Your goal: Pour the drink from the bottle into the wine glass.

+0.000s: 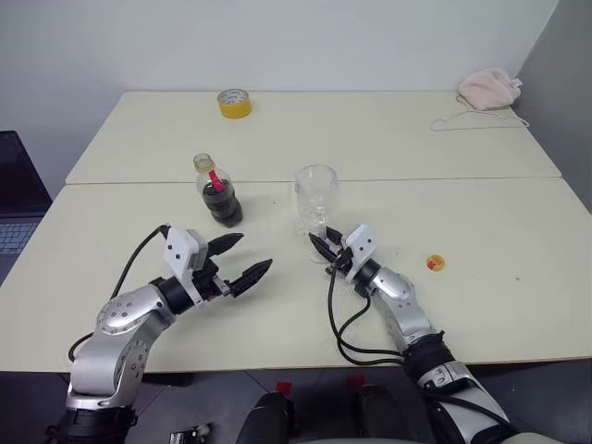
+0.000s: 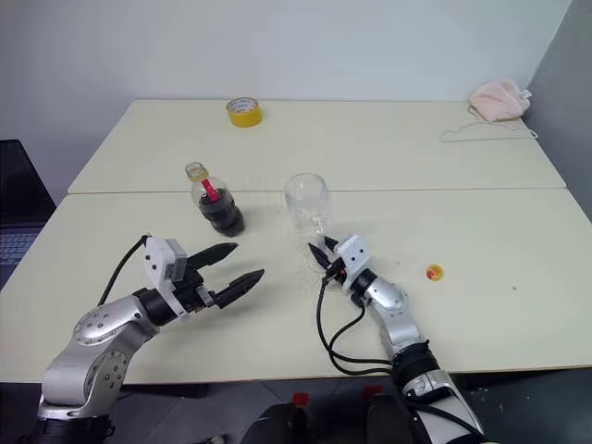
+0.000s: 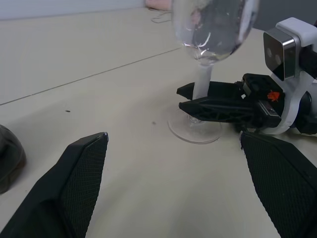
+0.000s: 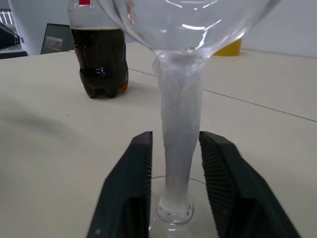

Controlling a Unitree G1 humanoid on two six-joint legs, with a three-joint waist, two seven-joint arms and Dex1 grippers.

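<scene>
Your work surface is a pair of pale cream rectangular tables (image 1: 481,222) butted edge to edge, set against a plain white wall; a dark laptop (image 1: 18,199) sits off the left edge. On the far table lie a pink folded cloth (image 1: 488,89) in the right corner and a yellow tape roll (image 1: 234,103) toward the middle. The left gripper (image 1: 242,257) hovers above the near table with its two black fingers spread wide and nothing between them, pointing level toward the centre. Just beyond it stands the small squat clear plastic bottle (image 1: 215,190), upright, its long axis vertical, cap off, with the dark brown cola-like drink (image 4: 101,59) filling the lower body. Treat the left arm as the nearer arm for the bottle: the bottle lies ahead of the open fingers, apart from them. To the right of the bottle stands the clear stemmed wine glass (image 1: 316,199), upright and empty. The right gripper (image 4: 174,168) sits low at its foot with one finger on each side of the thin stem; a narrow gap shows on both sides, so judge this a loose bracket, not a firm clamp. A small yellow-orange cap (image 1: 435,263) lies well to the right of the glass.
</scene>
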